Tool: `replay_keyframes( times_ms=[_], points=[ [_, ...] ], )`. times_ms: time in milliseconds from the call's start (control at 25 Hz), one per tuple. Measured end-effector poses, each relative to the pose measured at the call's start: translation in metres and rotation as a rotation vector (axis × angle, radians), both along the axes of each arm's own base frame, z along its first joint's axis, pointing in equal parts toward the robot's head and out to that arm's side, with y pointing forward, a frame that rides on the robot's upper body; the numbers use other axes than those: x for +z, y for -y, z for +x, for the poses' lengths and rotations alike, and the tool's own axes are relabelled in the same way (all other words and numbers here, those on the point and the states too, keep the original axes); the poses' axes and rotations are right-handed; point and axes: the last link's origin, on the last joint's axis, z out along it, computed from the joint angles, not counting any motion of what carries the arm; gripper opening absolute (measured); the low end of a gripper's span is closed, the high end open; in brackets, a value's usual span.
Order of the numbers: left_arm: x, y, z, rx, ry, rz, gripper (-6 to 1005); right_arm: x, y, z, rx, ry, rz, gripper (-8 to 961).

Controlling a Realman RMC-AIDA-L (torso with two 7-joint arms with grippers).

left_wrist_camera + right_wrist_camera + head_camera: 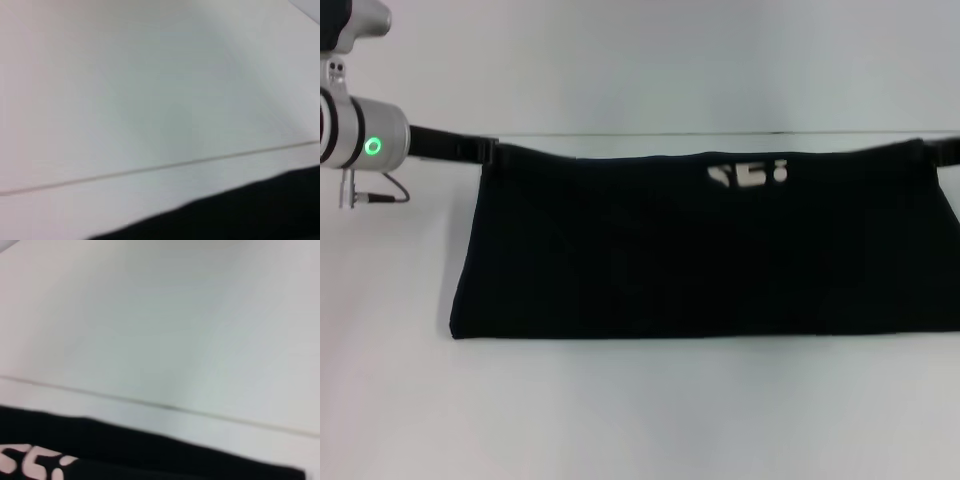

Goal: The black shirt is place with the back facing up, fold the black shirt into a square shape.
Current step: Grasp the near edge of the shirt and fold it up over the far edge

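- Two arms flank the black shirt [705, 250], one at each far corner: the left claw [485, 152] sits at the shirt's far-left corner, while the right claw [945, 150] is only a dark sliver at the far-right corner, running out of the head view
- Held up over the white bench [640, 410] by its far corners, the shirt is a wide dark band with its long axis running left to right across the robot's front; the near edge is a straight fold line, and the far edge stretches level between the two claws
- A scrap of white print [748, 174] shows near the middle of the far edge, so part of the printed side is turned up there
- Both claws are closed on the shirt, though the fingers merge with the black cloth in the head view, and both wrist views show only bench and the shirt's edge [240, 215] [150, 455]
- Each far corner lies directly at its own arm's claw, so neither arm is the nearer one overall; the left serves the left end, the right the right end
- Judged from the wide shape, the next fold must shorten the long axis, bringing one end across toward the other
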Motion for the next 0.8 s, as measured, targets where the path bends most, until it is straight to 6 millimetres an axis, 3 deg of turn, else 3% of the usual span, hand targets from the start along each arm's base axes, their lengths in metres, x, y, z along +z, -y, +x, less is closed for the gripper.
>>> replay_keyframes(
  times_ms=[480, 800],
  points=[
    [0.008, -0.021, 0.011, -0.025, -0.045, 0.114, 176, 0.000, -0.017, -0.010, 0.004, 0.035, 0.089, 95],
    [-0.011, -0.019, 0.007, -0.014, -0.063, 0.120, 186, -0.010, -0.018, -0.007, -0.005, 0.032, 0.104, 113]
  ],
)
